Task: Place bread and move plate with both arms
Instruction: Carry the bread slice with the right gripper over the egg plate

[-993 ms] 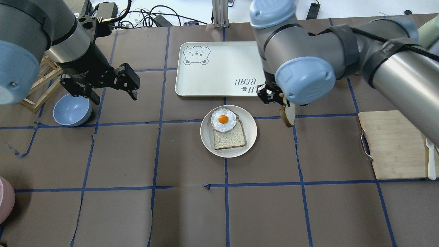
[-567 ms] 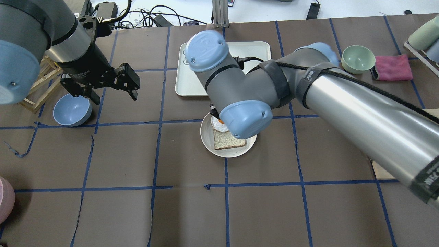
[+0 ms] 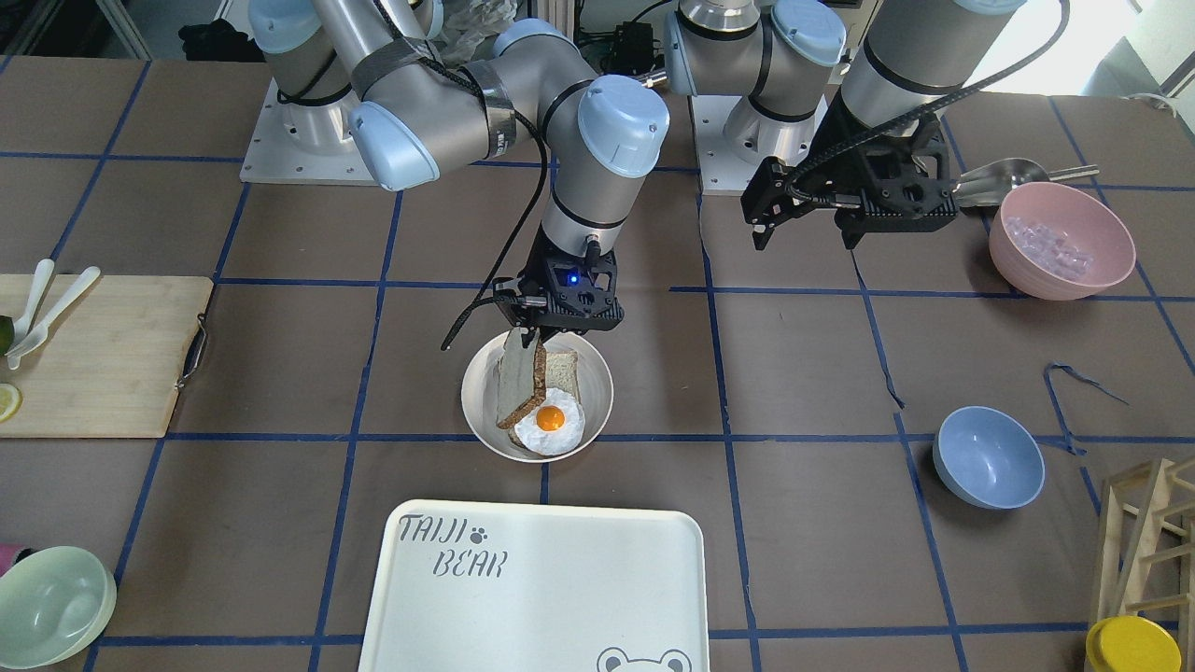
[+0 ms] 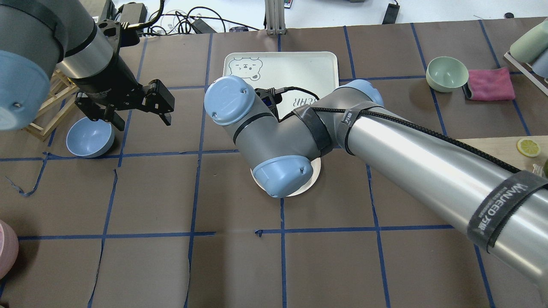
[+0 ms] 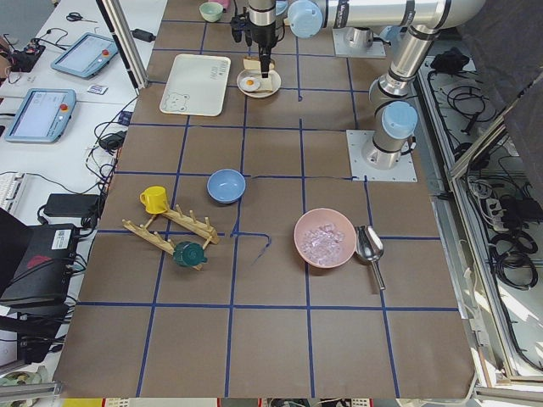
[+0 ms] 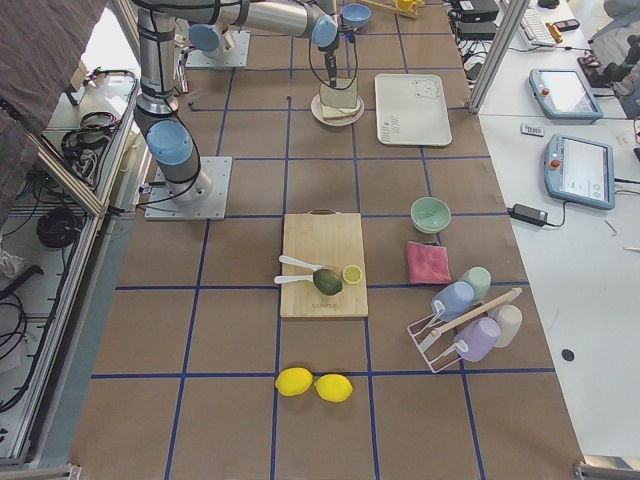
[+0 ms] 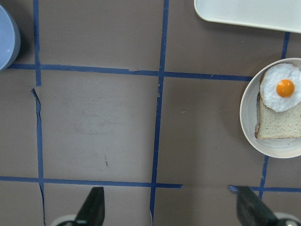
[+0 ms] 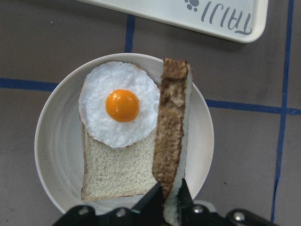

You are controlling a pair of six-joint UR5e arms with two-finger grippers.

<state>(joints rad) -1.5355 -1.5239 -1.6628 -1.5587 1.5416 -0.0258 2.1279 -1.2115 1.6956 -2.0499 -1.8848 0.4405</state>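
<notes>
My right gripper is shut on the bread, a dark-crusted slice held on edge. The bread hangs over the round off-white plate, just above a paler slice with a fried egg. In the right wrist view the bread stands edge-on over the right half of the plate, between the fingertips. In the overhead view my right arm hides most of the plate. My left gripper is open and empty, hovering left of the plate; its fingers frame bare table.
The white "TAIJI BEAR" tray lies just beyond the plate. A blue bowl sits under my left arm, next to a wooden rack. A pink bowl, a wooden board and a green bowl stand further off.
My right arm has swung left, carrying the bread from beside the plate's right edge to over the plate. My left arm has not moved.
</notes>
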